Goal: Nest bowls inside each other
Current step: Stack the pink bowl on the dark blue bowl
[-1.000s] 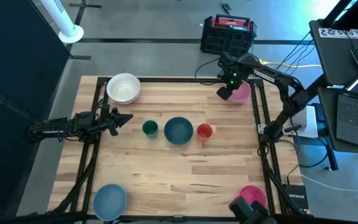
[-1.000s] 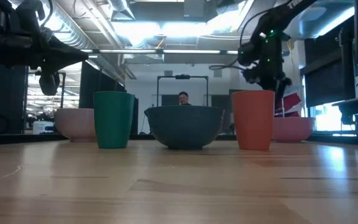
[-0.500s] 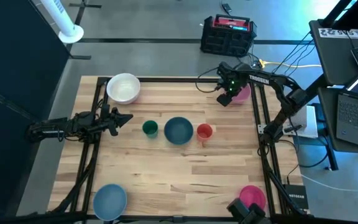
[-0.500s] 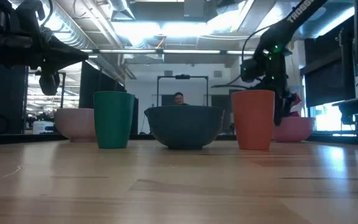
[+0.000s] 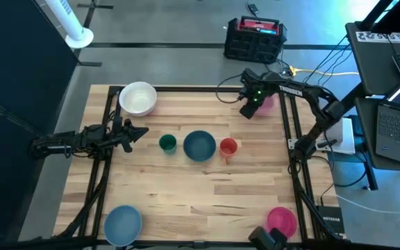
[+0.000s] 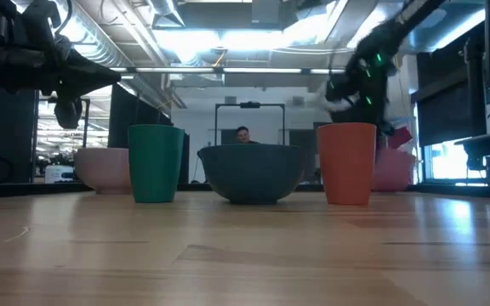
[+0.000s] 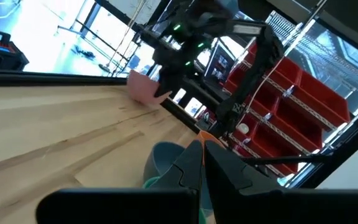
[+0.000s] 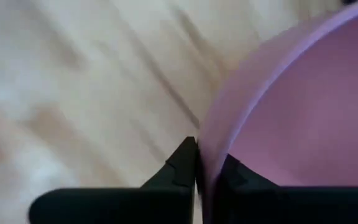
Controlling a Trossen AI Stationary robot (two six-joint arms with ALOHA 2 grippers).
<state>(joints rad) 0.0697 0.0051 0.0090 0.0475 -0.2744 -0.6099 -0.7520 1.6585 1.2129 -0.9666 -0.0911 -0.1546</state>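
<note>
The pale pink bowl (image 5: 269,102) sits at the table's far right, and my right gripper (image 5: 249,109) is shut on its rim, pointing down. The white bowl (image 5: 138,98) is at the far left. The dark blue bowl (image 5: 199,145) stands in the middle. The light blue bowl (image 5: 123,223) is at the near left and the magenta bowl (image 5: 282,220) at the near right. My left gripper (image 5: 142,132) waits shut and level at the left edge, touching nothing. My right gripper pinches the pink bowl's rim (image 8: 205,163) on the side facing the table's left edge. One finger (image 8: 180,167) is outside the wall and the other inside. The fingers come from above, pointing down. Whether the bowl rests on the table, I cannot tell.
A small green cup (image 5: 167,143) and a small red cup (image 5: 228,146) flank the dark blue bowl. A black frame rail (image 5: 288,125) runs along the table's right edge, beside the pink bowl. Bare wood lies between the centre row and the near edge.
My right gripper has shifted a little toward the table's left edge and come down at the pink bowl, where it has shut on the rim. The low view shows it blurred now.
</note>
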